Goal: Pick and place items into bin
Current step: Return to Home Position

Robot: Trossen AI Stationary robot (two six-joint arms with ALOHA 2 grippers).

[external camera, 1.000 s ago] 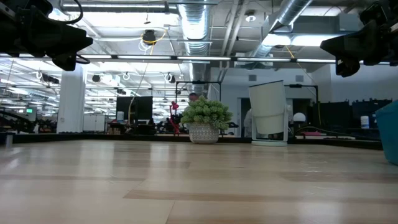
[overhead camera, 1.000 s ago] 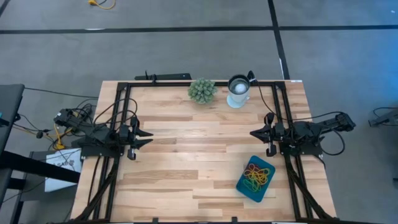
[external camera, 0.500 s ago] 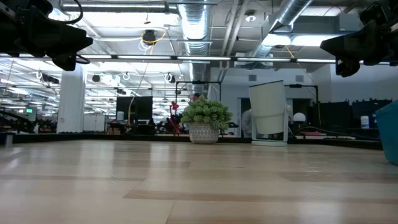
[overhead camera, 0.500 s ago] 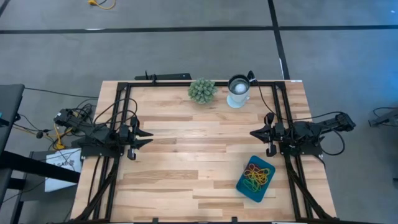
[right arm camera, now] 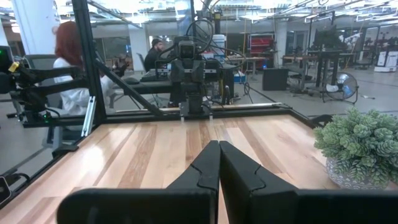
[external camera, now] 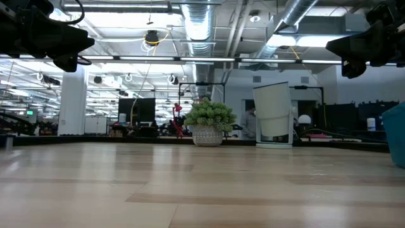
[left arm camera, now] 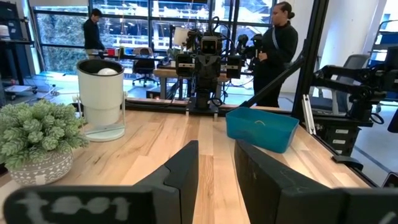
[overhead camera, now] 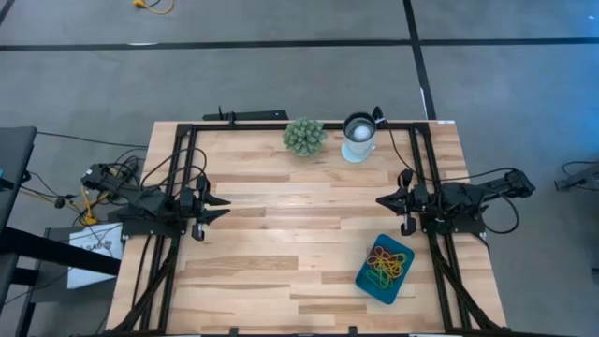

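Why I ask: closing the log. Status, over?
Left gripper open, parked left side. Right gripper shut, parked right side. Rubber bands in bin. Nothing blocking.

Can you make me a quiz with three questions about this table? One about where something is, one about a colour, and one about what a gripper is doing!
1. Where on the table is the bin?
A. left side
B. right side, by the right gripper
C. middle

2. What colour is the bin holding the bands?
A. red
B. white
C. teal-blue

3. The right gripper is:
A. shut
B. wide open
C. squeezing something

Answers: 1 B, it lies beside that arm. 2 C, its rim is teal-blue. 3 A, its fingers touch, nothing between; the left gripper, at the left side, is open.
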